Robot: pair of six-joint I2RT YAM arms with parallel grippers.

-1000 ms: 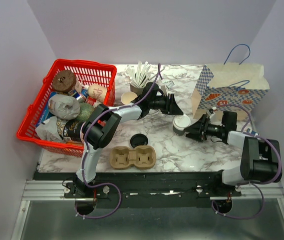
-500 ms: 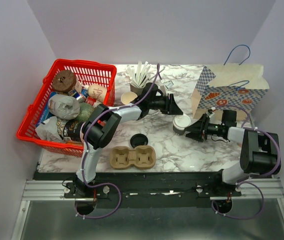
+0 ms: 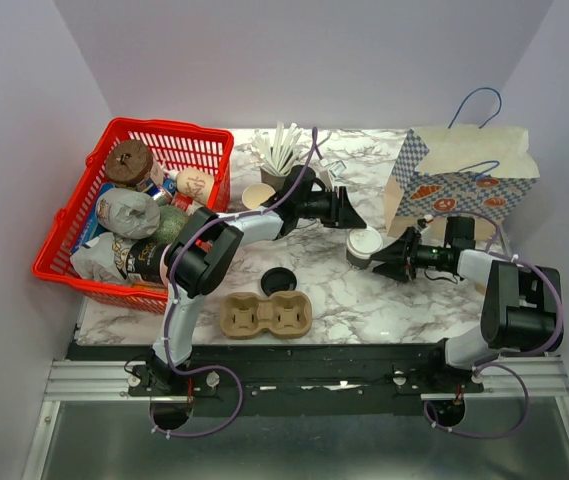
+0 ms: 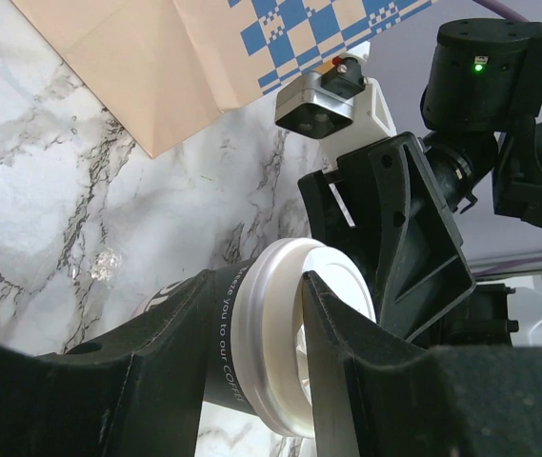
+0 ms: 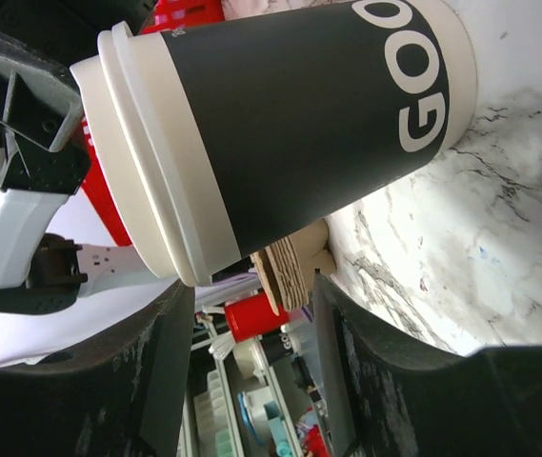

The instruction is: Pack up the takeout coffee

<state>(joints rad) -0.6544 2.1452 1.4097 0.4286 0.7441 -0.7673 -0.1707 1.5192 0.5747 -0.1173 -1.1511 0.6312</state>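
The takeout coffee (image 3: 364, 243) is a dark cup with a white lid, right of the table's middle. My left gripper (image 3: 355, 226) reaches it from the upper left and is shut on it. In the left wrist view one finger (image 4: 156, 362) lies on the dark body and the other (image 4: 337, 362) across the lid of the cup (image 4: 251, 352). My right gripper (image 3: 385, 258) is open just right of the cup. In the right wrist view the cup (image 5: 299, 124) sits beyond its open fingers (image 5: 161, 381), not between them.
A blue-checked paper bag (image 3: 459, 180) stands at the back right, close behind the right gripper. A cardboard cup carrier (image 3: 266, 314) and a black lid (image 3: 277, 281) lie near the front. A cream cup (image 3: 256, 196), a holder of stirrers (image 3: 279, 160) and a full red basket (image 3: 164, 128) are to the left.
The right arm has shifted slightly beside the cup. The cup and the left gripper stay almost where they were.
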